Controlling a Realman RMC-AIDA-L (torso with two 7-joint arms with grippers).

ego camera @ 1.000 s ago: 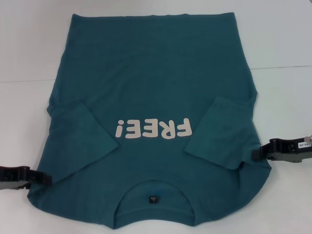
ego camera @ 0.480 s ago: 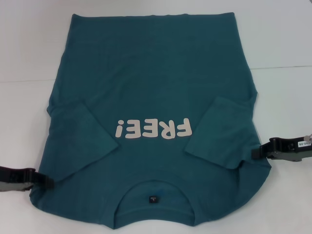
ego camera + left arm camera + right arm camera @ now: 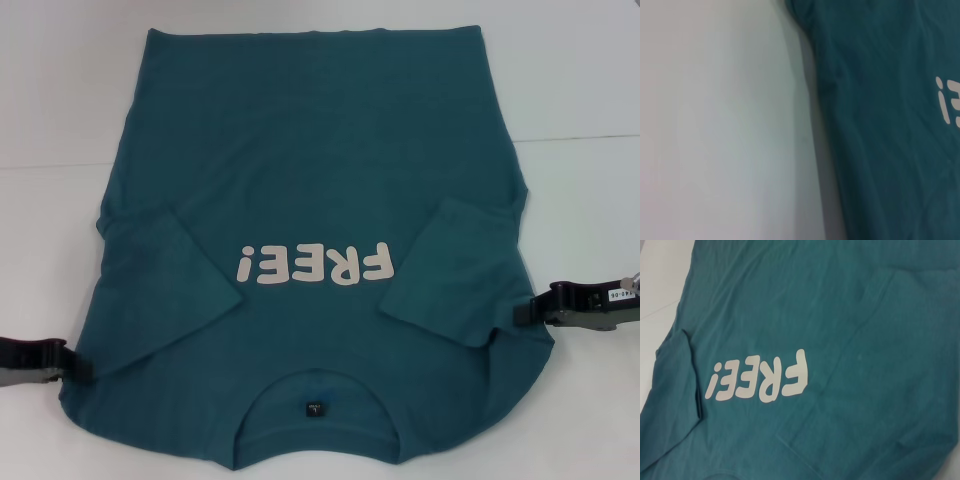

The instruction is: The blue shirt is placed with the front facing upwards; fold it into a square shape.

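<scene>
Head view: the blue shirt [image 3: 310,200] lay flat on the white bench [image 3: 580,90], front side up, neckline nearest the robot and hem at the far side. Both short sleeves were folded inward onto the body, one on each side of the pale "FREE!" print [image 3: 312,267]. A small black label [image 3: 314,408] showed inside the neckline. The left gripper [image 3: 78,368] sat low at the shirt's left edge near the shoulder, tip touching or just over the fabric. The right gripper [image 3: 522,314] sat at the right edge beside the folded sleeve, tip at the cloth. The right jaws were nearly shut; cannot tell from any view whether the left jaws were clenched or released, or whether cloth was caught in either set. Left wrist view: shirt edge against bare bench, with a fragment of the print visible. Right wrist view: the print and sleeve fold lines across the chest.
</scene>
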